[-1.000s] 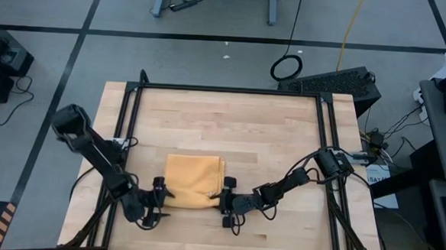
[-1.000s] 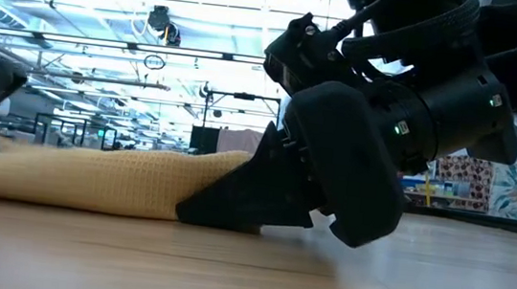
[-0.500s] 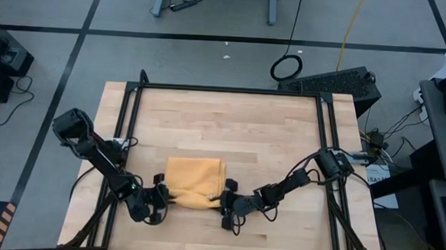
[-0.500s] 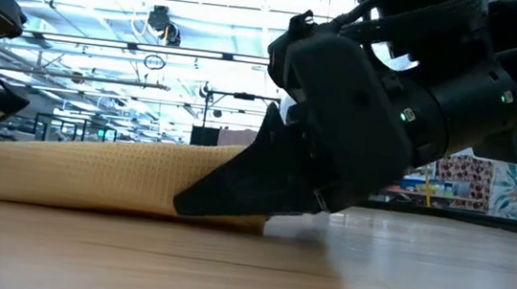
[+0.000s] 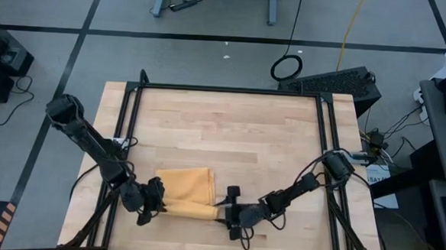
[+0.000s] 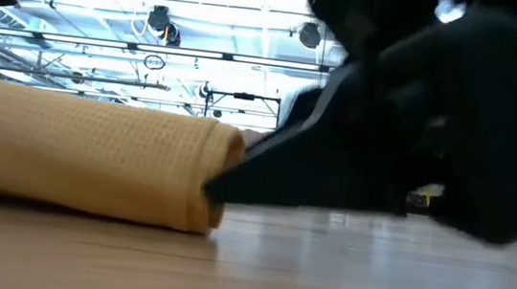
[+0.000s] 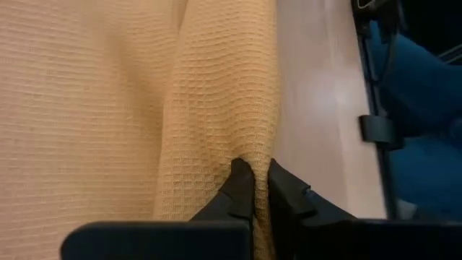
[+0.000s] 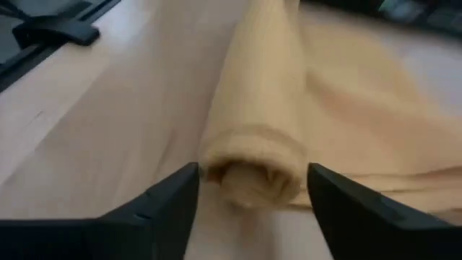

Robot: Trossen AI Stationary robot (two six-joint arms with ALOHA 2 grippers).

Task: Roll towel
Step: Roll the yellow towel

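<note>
Your towel (image 5: 185,190) lies at the near-centre of the tabletop (image 5: 230,125), w/ its near edge curled into a tight roll and the rest flat behind it. Your left end effector (image 5: 157,205) is at the roll's left end; in the left wrist view its 2 fingers (image 7: 242,189) are pinched shut on a fold of the mustard cloth. Your right end effector (image 5: 224,208) is at the roll's right end, fingers (image 8: 170,193) spread wide either side of the roll's end, not clamped. Low view: the roll rests on the wood, right end effector's dark fingertip just beside its end.
</note>
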